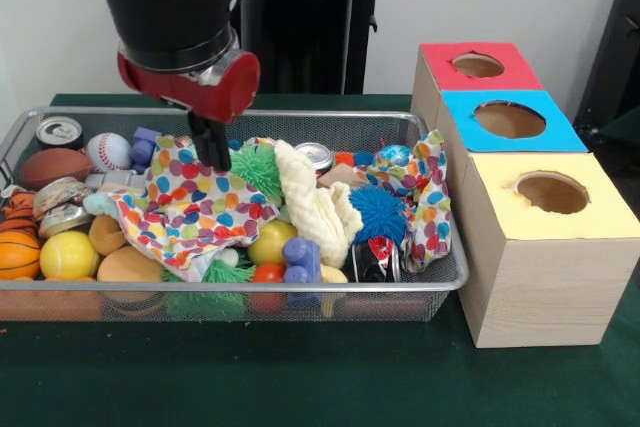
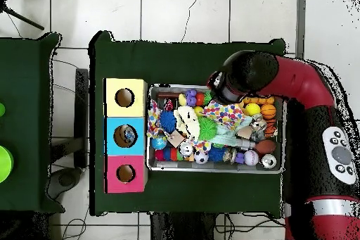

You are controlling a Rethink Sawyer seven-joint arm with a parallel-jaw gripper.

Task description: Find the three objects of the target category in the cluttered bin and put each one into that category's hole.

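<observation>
Over the bin (image 1: 415, 132) the arm hangs low, its gripper (image 1: 211, 152) hovering well above the polka-dot cloth (image 1: 190, 209) draped across the left-middle of the pile. Whether its tips are spread or pinched I cannot tell; they read as one dark stub in the air above the fabric, and nothing is plainly held. That cloth looks like the obstacle, smothering whatever lies under it, so a search likely starts by dragging it aside. Which category is wanted is not stated, so the targets are a guess: balls crowd the bin's left end, a baseball (image 1: 108, 151) and a yellow ball (image 1: 69, 255) among them; cans sit at the rear rim, one can (image 1: 58, 130) in the left corner. A spiky blue ball (image 1: 378, 211) rests right of the cloth, beside a cream rag (image 1: 312, 205). Right of the bin wait three boxes, red (image 1: 440, 59), blue (image 1: 458, 112) and yellow (image 1: 500, 192), each with a hole on top, close enough for short drops.
</observation>
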